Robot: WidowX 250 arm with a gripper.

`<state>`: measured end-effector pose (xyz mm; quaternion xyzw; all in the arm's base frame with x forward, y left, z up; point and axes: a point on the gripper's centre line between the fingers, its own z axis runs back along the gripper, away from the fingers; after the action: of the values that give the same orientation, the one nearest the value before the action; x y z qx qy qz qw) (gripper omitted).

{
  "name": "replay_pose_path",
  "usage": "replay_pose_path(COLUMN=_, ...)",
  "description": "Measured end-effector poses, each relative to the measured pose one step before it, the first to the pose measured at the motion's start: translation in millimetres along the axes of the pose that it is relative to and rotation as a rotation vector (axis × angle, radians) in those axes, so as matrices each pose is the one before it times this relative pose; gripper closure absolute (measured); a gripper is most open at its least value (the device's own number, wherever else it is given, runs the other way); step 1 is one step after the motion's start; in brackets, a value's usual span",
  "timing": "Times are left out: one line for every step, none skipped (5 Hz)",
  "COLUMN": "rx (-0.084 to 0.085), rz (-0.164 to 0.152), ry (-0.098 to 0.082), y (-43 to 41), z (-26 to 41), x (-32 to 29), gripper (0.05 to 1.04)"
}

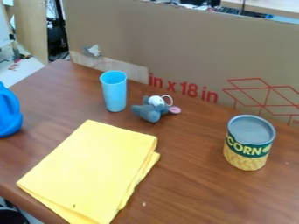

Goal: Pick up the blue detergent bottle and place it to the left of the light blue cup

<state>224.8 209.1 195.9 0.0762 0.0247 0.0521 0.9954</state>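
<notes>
cloth (90,164) lies folded on table (198,192)

The left edge cuts off the blue container (8,111); its full form cannot be determined. The bottom edge crops the yellow cloth (88,164) and the table (192,192). The cardboard panel (175,48) extends past the top and right edges and partly conceals the background items (201,3). Table specks (144,204) are too small to identify.
</notes>
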Motion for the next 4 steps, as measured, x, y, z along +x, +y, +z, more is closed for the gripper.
replay_pose_path(rx=0.0044, rz=0.0115, ry=0.0003, y=3.20, z=-12.44, x=7.41, gripper=0.083)
replay_pose_path(rx=0.0064, rz=-0.0040, ry=-0.0078, y=0.85, z=-16.84, x=6.03, gripper=0.083)
replay_pose_path(rx=0.0037, rz=0.0114, ry=0.0557, y=3.94, z=-20.23, x=2.65, gripper=0.083)
replay_pose_path(rx=0.0038, rz=0.0159, ry=0.0176, y=1.26, z=-2.70, x=-0.66, gripper=0.083)
